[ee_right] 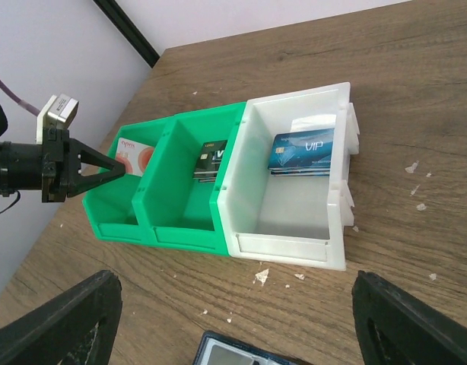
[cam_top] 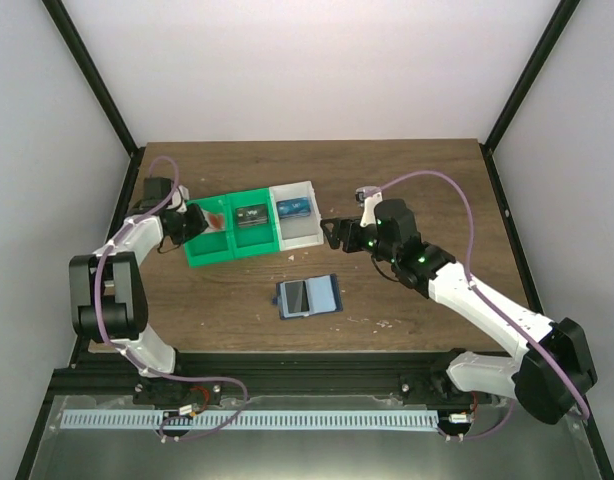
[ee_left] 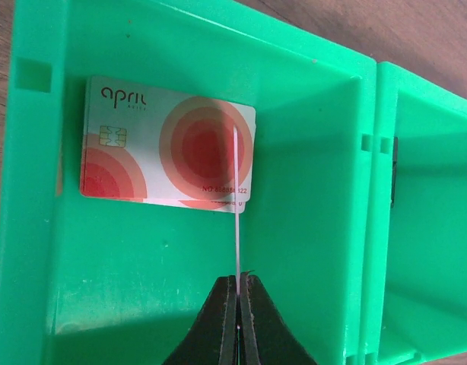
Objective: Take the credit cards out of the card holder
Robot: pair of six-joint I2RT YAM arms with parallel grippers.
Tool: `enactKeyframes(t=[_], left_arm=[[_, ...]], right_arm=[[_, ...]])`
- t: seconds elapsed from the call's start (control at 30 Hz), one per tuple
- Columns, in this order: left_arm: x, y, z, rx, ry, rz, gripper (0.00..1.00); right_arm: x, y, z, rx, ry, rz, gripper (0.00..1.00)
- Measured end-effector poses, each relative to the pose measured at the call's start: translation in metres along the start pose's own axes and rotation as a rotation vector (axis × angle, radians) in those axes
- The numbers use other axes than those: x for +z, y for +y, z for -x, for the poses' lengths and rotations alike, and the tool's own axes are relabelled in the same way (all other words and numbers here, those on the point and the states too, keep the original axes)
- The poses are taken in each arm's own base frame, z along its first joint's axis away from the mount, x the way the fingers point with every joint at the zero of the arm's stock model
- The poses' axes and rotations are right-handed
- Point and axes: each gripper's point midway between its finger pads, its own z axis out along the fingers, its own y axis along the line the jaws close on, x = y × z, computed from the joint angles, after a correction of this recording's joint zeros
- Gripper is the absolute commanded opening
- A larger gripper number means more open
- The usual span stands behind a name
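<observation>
Left gripper (ee_left: 239,284) around edge-on card (ee_left: 237,220)

Your backdrop right now: a three-bin tray on a wooden table.

You've got the tray (cam_top: 232,256) sitting toward the far left of the brown wooden table (cam_top: 227,312), with two green compartments (ee_right: 180,230) side by side and a white compartment (ee_right: 287,248) joined on at the right end. On the wood just in front of the white one, pale flecks (ee_right: 260,276) lie scattered. White walls (cam_top: 307,70) close in the back and sides, black posts (cam_top: 92,75) run up the corners, and a pale slotted strip (cam_top: 287,420) lies along the near edge.
</observation>
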Motion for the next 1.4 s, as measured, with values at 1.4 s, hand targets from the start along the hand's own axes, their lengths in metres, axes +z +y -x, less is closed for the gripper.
enactKeyframes(t=[1.4], left_arm=[[0.009,0.008,0.031,-0.006,-0.061,0.073,0.36]], right_arm=[[0.006,-0.012,-0.006,-0.048,0.018,-0.057,0.85]])
